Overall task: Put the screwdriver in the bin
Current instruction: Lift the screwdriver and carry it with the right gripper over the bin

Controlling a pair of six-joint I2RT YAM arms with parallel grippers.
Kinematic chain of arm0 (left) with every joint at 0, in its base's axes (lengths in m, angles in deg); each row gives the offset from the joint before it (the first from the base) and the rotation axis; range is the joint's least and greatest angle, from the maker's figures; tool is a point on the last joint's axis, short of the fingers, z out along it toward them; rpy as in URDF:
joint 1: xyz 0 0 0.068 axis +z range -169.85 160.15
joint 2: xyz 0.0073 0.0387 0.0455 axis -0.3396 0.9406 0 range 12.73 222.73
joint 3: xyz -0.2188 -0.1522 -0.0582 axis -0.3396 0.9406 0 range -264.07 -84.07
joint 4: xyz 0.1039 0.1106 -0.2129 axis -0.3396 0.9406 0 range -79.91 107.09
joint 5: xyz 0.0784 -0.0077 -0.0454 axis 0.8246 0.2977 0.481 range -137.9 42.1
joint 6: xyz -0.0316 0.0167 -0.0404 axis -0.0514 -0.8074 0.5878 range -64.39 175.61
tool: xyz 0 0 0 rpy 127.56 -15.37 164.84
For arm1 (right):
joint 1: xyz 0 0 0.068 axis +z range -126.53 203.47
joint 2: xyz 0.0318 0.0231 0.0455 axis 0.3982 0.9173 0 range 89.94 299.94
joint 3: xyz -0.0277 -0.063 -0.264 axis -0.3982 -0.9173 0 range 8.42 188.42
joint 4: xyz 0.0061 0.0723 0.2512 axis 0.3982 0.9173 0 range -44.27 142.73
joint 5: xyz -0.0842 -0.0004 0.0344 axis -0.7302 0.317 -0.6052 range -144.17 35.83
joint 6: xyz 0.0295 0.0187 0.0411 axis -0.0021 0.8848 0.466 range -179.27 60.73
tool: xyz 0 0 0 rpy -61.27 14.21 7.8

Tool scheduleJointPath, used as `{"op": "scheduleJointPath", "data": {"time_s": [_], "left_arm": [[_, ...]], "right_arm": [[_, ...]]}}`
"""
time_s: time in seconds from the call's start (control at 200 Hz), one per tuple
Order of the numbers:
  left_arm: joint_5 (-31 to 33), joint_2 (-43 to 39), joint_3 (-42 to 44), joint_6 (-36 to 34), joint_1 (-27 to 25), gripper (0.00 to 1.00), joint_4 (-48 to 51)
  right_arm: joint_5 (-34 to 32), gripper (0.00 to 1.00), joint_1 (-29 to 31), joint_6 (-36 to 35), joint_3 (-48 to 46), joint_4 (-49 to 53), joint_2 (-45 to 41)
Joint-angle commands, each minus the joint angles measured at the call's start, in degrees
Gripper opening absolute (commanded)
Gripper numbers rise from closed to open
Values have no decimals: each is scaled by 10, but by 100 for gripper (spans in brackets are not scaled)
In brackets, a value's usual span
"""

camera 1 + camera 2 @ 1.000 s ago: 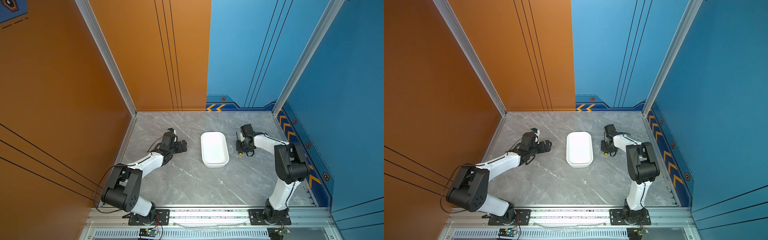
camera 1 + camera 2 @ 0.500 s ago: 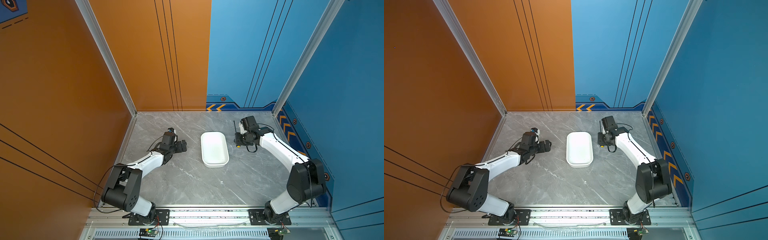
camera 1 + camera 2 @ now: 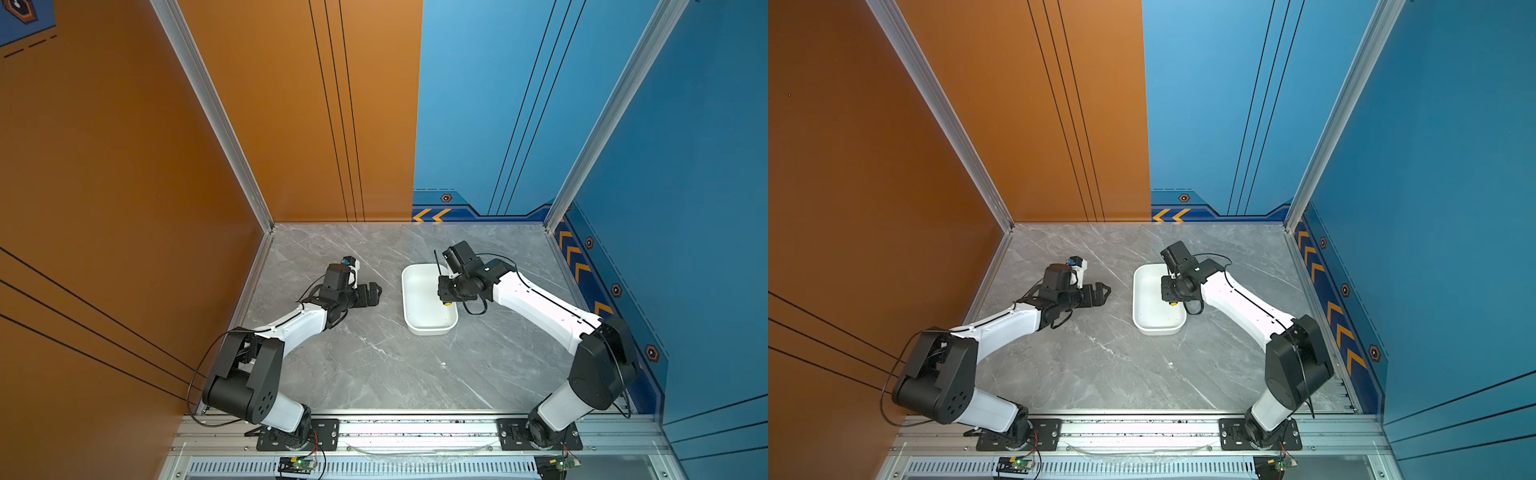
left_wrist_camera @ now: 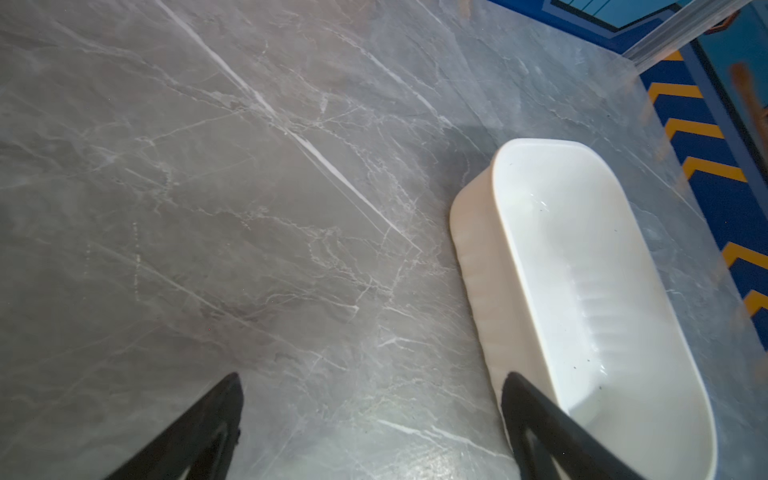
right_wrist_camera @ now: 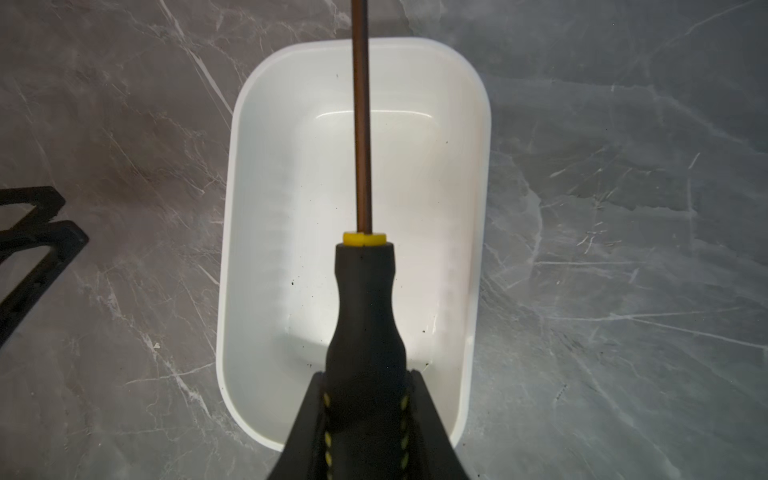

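The screwdriver (image 5: 365, 307) is up in the air over the bin (image 5: 257, 216), clamped by its black handle between the closed-in jaws of the right tool (image 5: 365, 376). Going outward from that tool, the handle comes first, then a yellow collar, then the thin shaft running straight on toward the far edge of the surface (image 5: 623, 208). Its long axis lies along the bin's long axis, and in the right wrist view it sits about midway between the two long walls.

So the bin is directly underneath the tool, not off to any side. The coming move looks to me like a plain lowering or letting go, with no more travel across.

The one doubt is at the far end. In a top view the shaft tip (image 3: 435, 252) shows past the bin's far rim, but the screwdriver is held above the bin, so I cannot tell whether the tip truly overhangs. If it does, it could catch on that rim on the way down. The yellow cap (image 3: 447, 303) hangs over the bin's floor, toward its near end.

The left tool (image 3: 376, 294) sits low over the surface to the left of the bin, apart from it, with its jaws spread wide and holding nothing. The right arm is plainly the nearer one.
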Motion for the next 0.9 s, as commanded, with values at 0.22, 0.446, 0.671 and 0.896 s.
{"op": "scheduleJointPath", "data": {"time_s": [0.22,0.446,0.671,0.896], "left_arm": [[-63,-44,38,-20,7,98,-32],[-47,-52,41,-24,9,98,-21],[-31,-52,41,-26,9,98,-19],[-28,-42,40,-24,9,98,-19]], "right_arm": [[-22,4,24,30,36,-10,97],[-13,4,34,45,44,-24,126],[-24,4,40,70,41,-28,137],[-32,6,45,85,46,-29,163]]}}
